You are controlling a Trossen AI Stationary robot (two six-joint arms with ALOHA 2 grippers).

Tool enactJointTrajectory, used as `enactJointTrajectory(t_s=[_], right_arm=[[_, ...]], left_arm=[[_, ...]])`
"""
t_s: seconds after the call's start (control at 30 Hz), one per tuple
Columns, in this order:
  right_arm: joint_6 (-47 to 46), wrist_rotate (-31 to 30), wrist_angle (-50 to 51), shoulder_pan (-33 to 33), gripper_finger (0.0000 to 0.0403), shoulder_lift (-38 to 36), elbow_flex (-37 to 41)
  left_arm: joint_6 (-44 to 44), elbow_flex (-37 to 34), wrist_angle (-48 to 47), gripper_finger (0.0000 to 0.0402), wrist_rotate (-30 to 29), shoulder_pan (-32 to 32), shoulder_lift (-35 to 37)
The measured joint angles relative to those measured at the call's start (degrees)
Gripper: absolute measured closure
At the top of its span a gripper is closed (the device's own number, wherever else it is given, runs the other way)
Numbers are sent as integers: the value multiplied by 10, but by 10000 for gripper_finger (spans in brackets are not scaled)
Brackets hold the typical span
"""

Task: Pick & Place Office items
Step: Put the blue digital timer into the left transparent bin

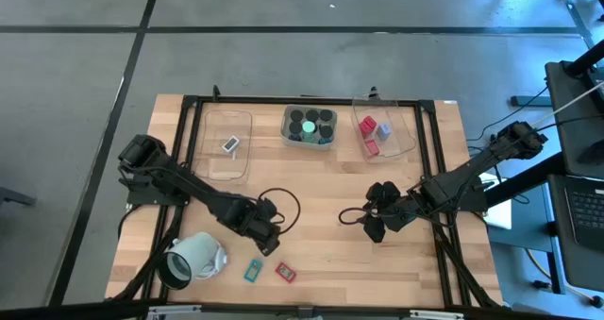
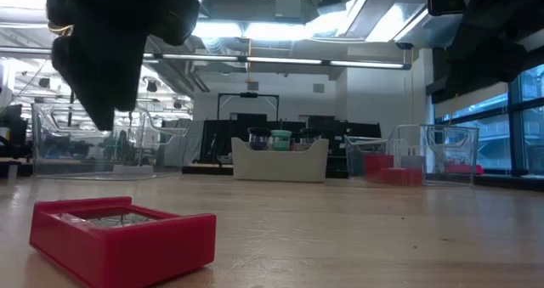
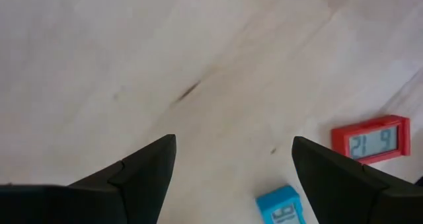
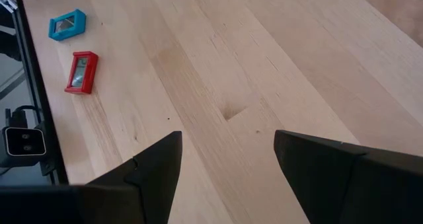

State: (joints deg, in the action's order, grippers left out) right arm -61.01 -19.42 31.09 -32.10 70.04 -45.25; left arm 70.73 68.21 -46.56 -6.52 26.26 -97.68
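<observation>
Two flat office items lie on the wood near the table's front edge: a teal rectangle [image 1: 252, 270] [image 3: 283, 209] and a red rectangle [image 1: 285, 273] [image 3: 371, 139] [image 2: 123, 235], each with a small display on its top face. My left gripper [image 1: 272, 243] [image 3: 234, 141] hangs open above bare wood, just behind these two, pointing steeply down with nothing between its fingers. Over the table's middle right, my right gripper [image 1: 375, 227] [image 4: 228, 135] is also open and holds nothing. In its wrist view the teal rectangle [image 4: 67, 24] and the red rectangle [image 4: 82, 72] lie farther off.
A large pale mint hollow cylinder [image 1: 193, 257] lies on its side at the front left. Three trays stand along the far edge. The left tray [image 1: 226, 160] holds a white piece, the middle tray [image 1: 309, 141] black cylinders, and the right tray [image 1: 401, 136] red blocks and a blue cube.
</observation>
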Motion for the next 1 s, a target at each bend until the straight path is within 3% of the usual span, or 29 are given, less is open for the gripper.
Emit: enactJointTrajectory(t_s=[0.13, 0.37, 0.63, 1.0], right_arm=[[0, 0, 0, 0, 158, 0, 0], [0, 0, -2, 0, 158, 0, 0], [1, 0, -2, 0, 158, 0, 0], [1, 0, -7, 0, 158, 0, 0]], left_arm=[[45, 0, 18, 95, 30, 8, -20], [205, 0, 54, 58, 131, 22, -45], [334, 0, 81, 33, 143, 70, -50], [361, 0, 140, 29, 180, 83, -95]])
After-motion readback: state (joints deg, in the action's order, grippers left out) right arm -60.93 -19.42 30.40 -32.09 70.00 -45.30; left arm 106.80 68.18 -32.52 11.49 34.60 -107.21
